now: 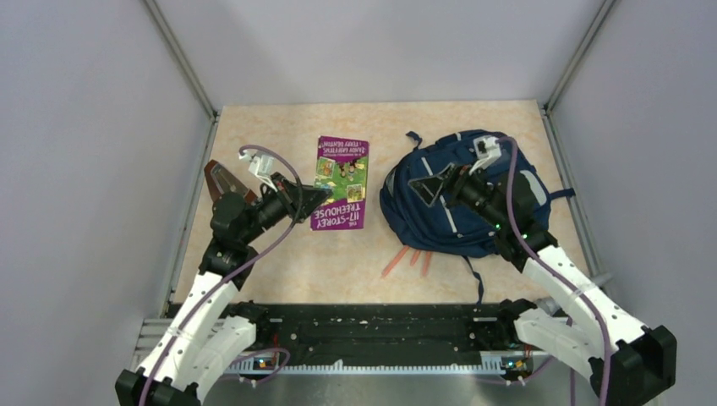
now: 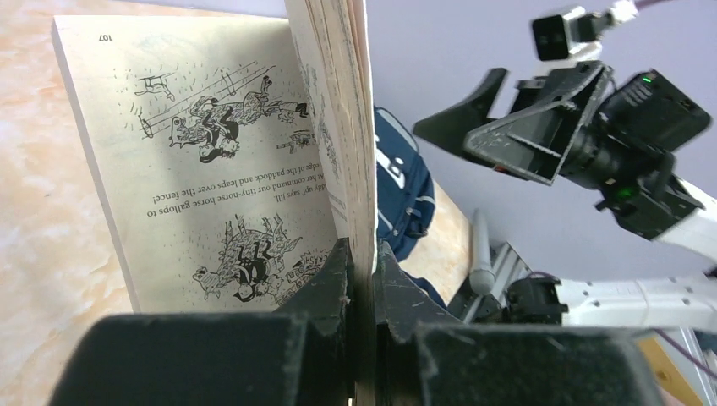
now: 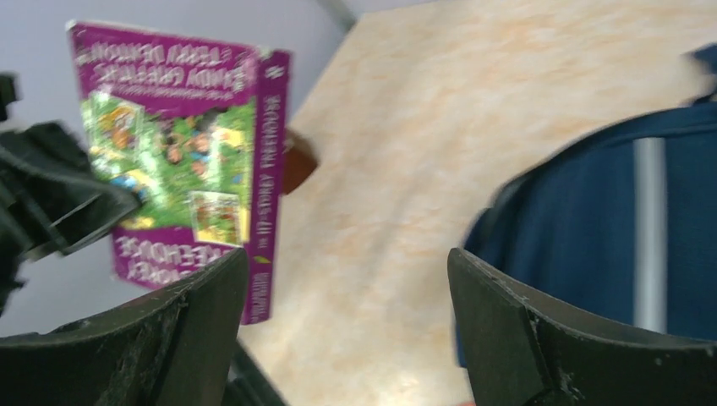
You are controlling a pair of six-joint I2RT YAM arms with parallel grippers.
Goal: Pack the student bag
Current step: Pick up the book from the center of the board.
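Left gripper pinches the paper pages of a book, with 1 printed page splayed aside. Right gripper hangs over the bag with its jaws spread wide. The bag, rounded navy fabric with grey strips, lies slumped on the right half of the marbled beige table. The book is a thin rectangle with a glossy purple cover. Slim orange sticks lie just beside the bag's near edge.

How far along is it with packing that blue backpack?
Early on. The left hand is clamped on the purple book, so the pick-up looks done. The right hand hovers open over the backpack. Left to do: the book is outside the backpack, and thin orange sticks lie beside it.
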